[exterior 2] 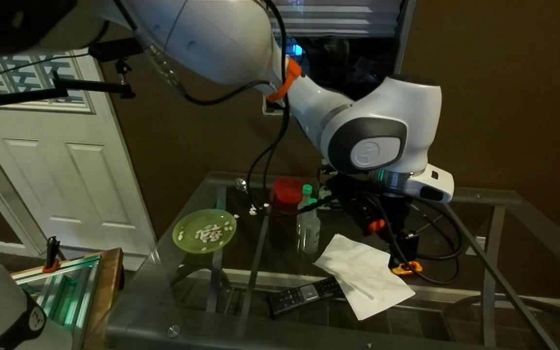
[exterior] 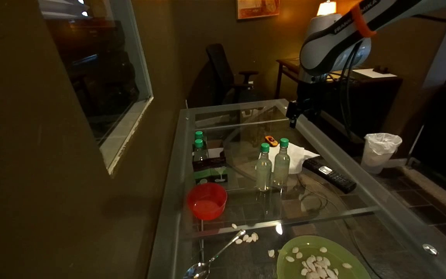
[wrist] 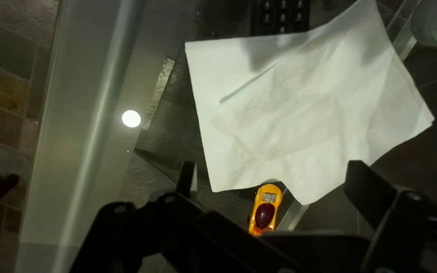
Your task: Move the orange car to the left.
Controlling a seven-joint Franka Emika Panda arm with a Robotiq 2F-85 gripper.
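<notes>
The orange toy sports car (wrist: 264, 209) is resting on the glass desk (exterior 2: 241, 331), just beside the notched edge of the white napkin (wrist: 298, 117); whether the two are touching I cannot tell, and some of the car's lower end is lying hidden in the wrist view. The fingers (wrist: 370, 191) are standing wide apart, pinching nothing, and in that view the car is showing below their tips, roughly midway between, its length running about crosswise to their closing line. In an exterior view the robot arm (exterior: 329, 44) is holding them above the desk, so the grasp, I judge, is not yet being made.

The car is probably going to feel light and stiff, its smooth shell offering little grip; on bare glass it may be rolling or skidding at a nudge. It is not looking fragile, so a firm pinch should be safe. The best hold is likely lying across both flanks at mid-length, beside the dark red canopy (wrist: 265, 215), low enough that the fingers are not sliding up the rounded top.
</notes>
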